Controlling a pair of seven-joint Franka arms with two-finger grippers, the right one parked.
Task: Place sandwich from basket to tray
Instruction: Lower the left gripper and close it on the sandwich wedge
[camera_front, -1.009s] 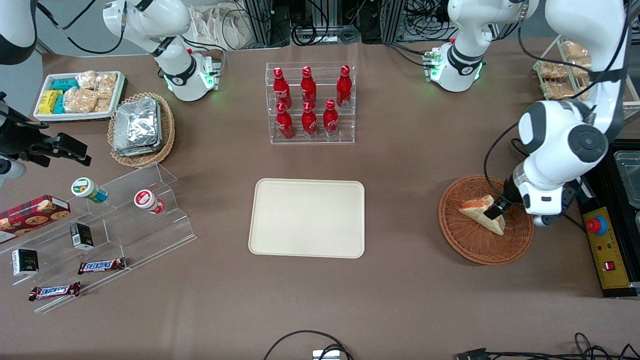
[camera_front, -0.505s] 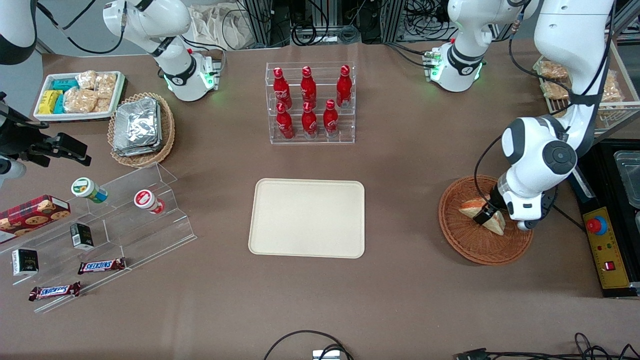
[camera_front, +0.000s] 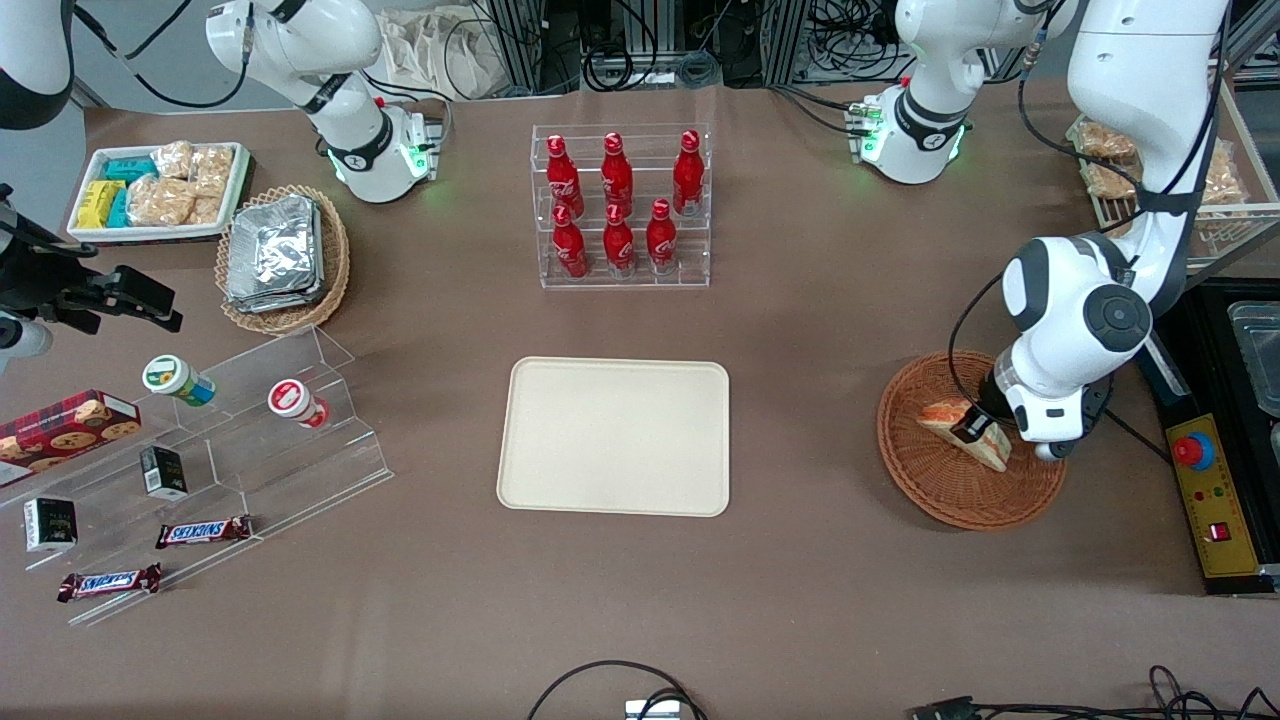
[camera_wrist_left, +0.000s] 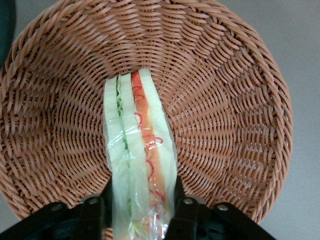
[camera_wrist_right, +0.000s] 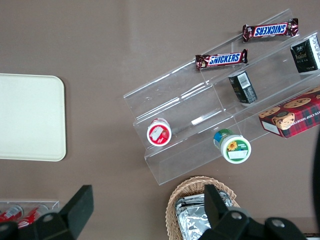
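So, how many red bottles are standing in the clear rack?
6: three on the upper step, three on the lower step. None seems hidden. The gripper grips the sandwich in the basket.

A cream tray (camera_wrist_right: 30, 117) with rounded corners lies on the brown worktop (camera_wrist_right: 100, 45), cut off at the frame's edge. Beside it stands a clear stepped acrylic display (camera_wrist_right: 215, 115) holding 2 Snickers bars (camera_wrist_right: 221, 60), 2 small dark cartons (camera_wrist_right: 242, 87), a red-lidded cup (camera_wrist_right: 159, 132), a green-lidded cup (camera_wrist_right: 232, 146) and a red tartan cookie box (camera_wrist_right: 292, 112). A tan wicker basket (camera_wrist_right: 192, 186) holding foil packets (camera_wrist_right: 192, 217) sits near the display's highest step.
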